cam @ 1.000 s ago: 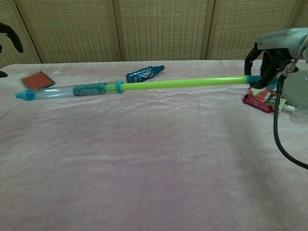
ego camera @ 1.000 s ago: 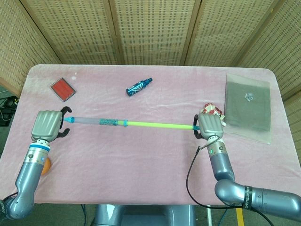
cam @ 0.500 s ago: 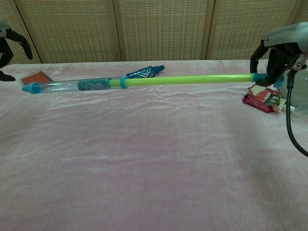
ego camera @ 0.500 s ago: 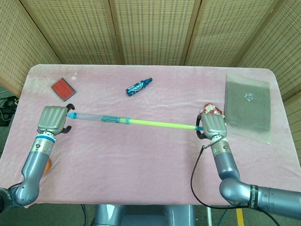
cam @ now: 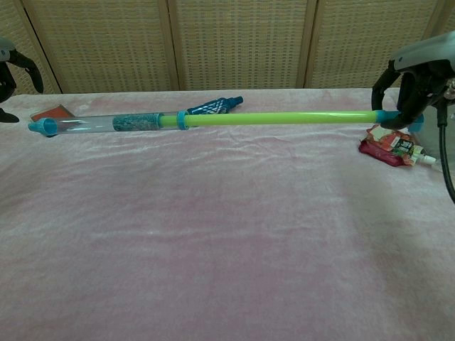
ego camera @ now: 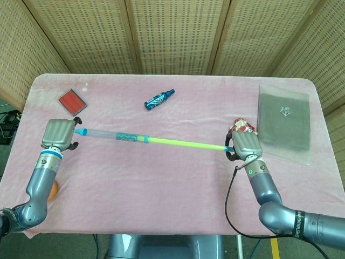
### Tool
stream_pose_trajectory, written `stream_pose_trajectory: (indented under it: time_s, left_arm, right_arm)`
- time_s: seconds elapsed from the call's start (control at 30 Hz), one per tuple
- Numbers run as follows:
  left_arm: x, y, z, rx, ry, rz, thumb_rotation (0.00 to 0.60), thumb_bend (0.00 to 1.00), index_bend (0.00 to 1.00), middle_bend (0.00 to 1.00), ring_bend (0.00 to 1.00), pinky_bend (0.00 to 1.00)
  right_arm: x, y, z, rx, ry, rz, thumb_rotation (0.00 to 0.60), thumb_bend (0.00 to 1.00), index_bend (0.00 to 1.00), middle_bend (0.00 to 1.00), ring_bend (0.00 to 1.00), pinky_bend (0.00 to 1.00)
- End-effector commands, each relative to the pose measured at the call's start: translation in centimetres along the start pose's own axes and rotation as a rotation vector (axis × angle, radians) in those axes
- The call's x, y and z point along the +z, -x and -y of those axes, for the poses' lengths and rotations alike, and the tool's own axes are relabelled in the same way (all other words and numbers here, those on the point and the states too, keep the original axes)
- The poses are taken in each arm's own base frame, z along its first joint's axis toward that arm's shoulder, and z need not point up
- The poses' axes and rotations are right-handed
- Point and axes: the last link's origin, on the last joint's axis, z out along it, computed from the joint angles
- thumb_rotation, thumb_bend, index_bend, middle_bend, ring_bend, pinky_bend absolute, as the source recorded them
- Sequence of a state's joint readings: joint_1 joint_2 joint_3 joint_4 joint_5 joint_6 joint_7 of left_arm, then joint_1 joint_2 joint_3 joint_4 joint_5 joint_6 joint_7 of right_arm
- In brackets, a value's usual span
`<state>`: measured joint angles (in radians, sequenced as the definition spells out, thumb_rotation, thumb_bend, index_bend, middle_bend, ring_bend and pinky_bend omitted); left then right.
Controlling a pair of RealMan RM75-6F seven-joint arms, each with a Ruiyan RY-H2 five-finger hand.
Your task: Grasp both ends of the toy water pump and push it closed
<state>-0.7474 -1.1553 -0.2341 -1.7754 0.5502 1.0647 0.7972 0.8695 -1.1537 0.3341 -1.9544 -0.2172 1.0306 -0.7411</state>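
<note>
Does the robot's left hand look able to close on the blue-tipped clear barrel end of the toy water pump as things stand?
Probably yes. The left hand sits open right beside the toy water pump's barrel end, with nothing between them; the red pad lies behind, clear of the path.

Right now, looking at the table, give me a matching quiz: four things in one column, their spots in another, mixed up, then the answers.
Things:
1. red pad
2. spray bottle
3. grey pouch
4. snack packet

Places:
A. far right of the table
B. far left corner
C. just beside the right hand
D. far side, near the middle

Pairs: 1-B, 2-D, 3-A, 4-C
</note>
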Motion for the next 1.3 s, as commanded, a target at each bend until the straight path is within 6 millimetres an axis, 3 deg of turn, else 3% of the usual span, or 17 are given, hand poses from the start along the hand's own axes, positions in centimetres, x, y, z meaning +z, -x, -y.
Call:
stream_pose_trajectory:
  time_s: [0.03,0.4,1.3]
  left_arm:
    - [0.3,-0.1,0.2,-0.001,-0.006,-0.002,0.6,0.28,0.28,0.73,0.65,0.6]
    - [1.1,0.8,0.0,0.019,-0.014,0.02,0.6,0.28,0.33,0.72,0.65,0.6]
    - [2.1,1.4,-0.9,0.037,-0.009,0.027,0.6,0.28,0.32,0.7,0.65,0.6]
  right_arm:
    - [0.0,-0.1,-0.2,0.002,-0.004,0.006,0.6,0.63,0.9,1.0,1.0,0.89]
    - [-0.4,-0.7,-0.6,0.015,-0.013,0.035,0.6,0.63,0.9,1.0,1.0,0.89]
    - [-0.8,-1.4,-1.7,0.05,-0.03,0.111,0.6,0.64,0.9,1.0,1.0,0.89]
